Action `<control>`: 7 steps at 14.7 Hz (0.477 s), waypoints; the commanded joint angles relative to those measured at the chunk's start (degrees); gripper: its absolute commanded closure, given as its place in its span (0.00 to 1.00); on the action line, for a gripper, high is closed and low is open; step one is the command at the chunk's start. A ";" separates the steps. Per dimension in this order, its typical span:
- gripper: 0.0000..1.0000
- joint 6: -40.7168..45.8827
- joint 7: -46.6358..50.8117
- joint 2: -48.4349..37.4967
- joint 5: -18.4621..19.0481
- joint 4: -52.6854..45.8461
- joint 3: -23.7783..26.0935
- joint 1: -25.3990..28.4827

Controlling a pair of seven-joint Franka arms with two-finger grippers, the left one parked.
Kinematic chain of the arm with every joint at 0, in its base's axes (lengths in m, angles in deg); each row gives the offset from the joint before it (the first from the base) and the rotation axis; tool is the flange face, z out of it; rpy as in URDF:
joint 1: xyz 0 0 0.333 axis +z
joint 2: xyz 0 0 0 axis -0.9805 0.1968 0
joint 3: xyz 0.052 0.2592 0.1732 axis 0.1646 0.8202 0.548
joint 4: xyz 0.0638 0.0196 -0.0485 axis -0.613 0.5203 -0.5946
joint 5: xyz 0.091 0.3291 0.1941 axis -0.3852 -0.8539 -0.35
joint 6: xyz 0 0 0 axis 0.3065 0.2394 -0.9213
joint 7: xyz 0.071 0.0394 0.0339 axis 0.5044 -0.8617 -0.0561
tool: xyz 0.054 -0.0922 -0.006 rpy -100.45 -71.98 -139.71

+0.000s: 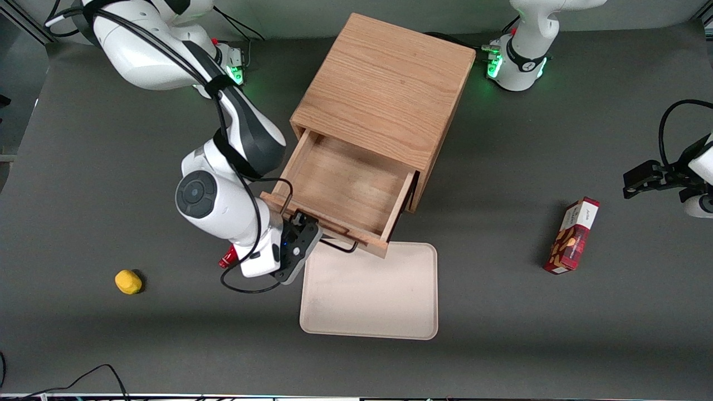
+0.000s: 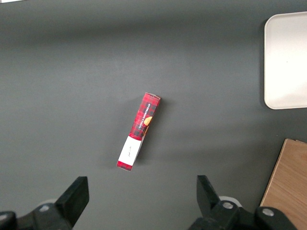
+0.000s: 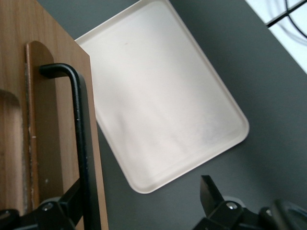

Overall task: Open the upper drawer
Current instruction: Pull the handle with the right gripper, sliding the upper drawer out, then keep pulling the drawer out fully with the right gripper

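Front view: one cube-shaped light oak cabinet (image 1: 384,89) stands mid-table. Its upper drawer (image 1: 342,186), light oak with a thin black wire handle (image 1: 340,245), is pulled well out toward the camera, and its bare inside shows with nothing in it. The drawer's front edge overhangs the rim of one cream rounded-rectangle tray (image 1: 369,292), which lies flat on the grey table (image 1: 501,312), nearer the camera than the cabinet. The right arm's black two-finger gripper (image 1: 303,231) sits at the drawer front, at the handle end toward the working arm. One small yellow rounded object (image 1: 128,282) lies toward the working arm's end of the table, well apart from the tray. One red plaid carton (image 1: 572,235) lies toward the parked arm's end.

Left wrist view: one red plaid carton (image 2: 139,131) lies flat on the table; two corners of the tray (image 2: 286,60) and one edge of the oak cabinet (image 2: 288,187) show.

Right wrist view: the gripper (image 3: 139,201) has its fingers (image 3: 211,194) spread apart, one on each side of the black handle (image 3: 79,134), not clamped on it. One handle is seen on the drawer front (image 3: 62,52); the tray (image 3: 163,96) lies just beside and below.
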 commanded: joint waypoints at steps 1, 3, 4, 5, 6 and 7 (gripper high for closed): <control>0.00 -2.17 -0.81 4.03 0.78 -5.77 -0.88 0.22; 0.00 -5.33 -0.72 4.56 0.70 -6.04 -2.54 0.14; 0.00 -6.30 -0.72 4.65 0.70 -6.13 -2.81 -0.21; 0.00 -7.36 -0.63 4.65 0.70 -6.13 -2.90 -0.65; 0.00 -8.24 -0.55 4.74 0.61 -6.13 -2.99 -1.00; 0.00 -9.03 -0.46 4.65 0.61 -6.13 -2.99 -1.36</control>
